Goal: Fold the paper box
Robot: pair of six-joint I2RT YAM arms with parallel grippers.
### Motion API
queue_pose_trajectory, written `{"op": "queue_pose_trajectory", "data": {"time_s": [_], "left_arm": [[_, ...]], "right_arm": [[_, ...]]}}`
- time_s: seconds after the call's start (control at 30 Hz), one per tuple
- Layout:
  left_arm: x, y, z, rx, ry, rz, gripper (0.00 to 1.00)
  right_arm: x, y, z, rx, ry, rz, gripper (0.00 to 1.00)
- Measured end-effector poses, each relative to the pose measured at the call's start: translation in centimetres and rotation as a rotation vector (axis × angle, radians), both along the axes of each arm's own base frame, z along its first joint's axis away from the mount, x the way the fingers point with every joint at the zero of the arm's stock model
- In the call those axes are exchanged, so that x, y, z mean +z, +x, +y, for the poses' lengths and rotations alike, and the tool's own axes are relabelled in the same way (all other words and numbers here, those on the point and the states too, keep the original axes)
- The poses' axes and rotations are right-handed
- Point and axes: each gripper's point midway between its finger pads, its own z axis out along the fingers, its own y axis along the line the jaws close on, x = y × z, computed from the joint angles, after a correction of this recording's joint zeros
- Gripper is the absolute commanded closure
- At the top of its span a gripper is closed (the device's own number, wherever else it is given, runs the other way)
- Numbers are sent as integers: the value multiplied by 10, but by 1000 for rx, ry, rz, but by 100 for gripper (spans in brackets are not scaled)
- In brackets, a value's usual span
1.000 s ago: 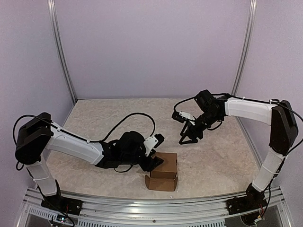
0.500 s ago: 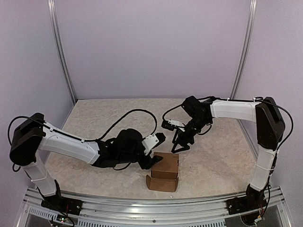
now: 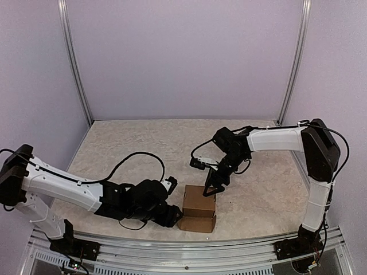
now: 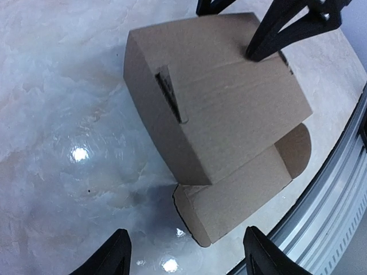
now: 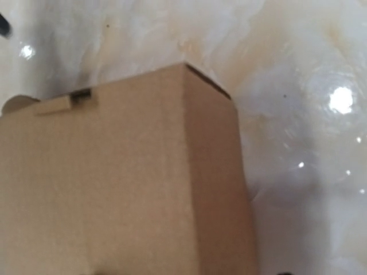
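Marbled tabletop (image 3: 143,137), box (image 3: 199,200) standing formed, one flap (image 4: 241,195) yet to tuck, I'd say. Left claw (image 4: 186,260) gapes empty beside it; right claw (image 3: 212,188), spread, touches its top.

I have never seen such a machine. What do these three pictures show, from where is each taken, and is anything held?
Two robot arms stand at the near edge of a table, each ending in a two-finger tool. The wide picture comes from a fixed camera above and behind them; the other two come from wrist cameras. On it stands a brown paper box, a flap lying out at its near side. The left tool is open, the box ahead of it, not between its fingers. The right tool is open too; one fingertip seems to rest on the box's top. Nothing is held.
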Motion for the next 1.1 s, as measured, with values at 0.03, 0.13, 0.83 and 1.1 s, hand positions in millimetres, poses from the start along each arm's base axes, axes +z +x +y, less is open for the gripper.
{"op": "queue_pose_trajectory", "data": {"time_s": [0.03, 0.13, 0.83, 1.1], "left_arm": [[-8, -2, 0, 3, 19, 17, 36], [-27, -3, -5, 3, 78, 45, 40], [-42, 62, -31, -216, 186, -129, 44], [-25, 108, -40, -354, 139, -258, 41]], "right_arm": [[1, 0, -1, -11, 2, -1, 32], [3, 1, -5, -47, -6, -19, 33], [8, 3, -34, -141, -41, -27, 29], [50, 22, -54, -159, 4, -179, 18]]}}
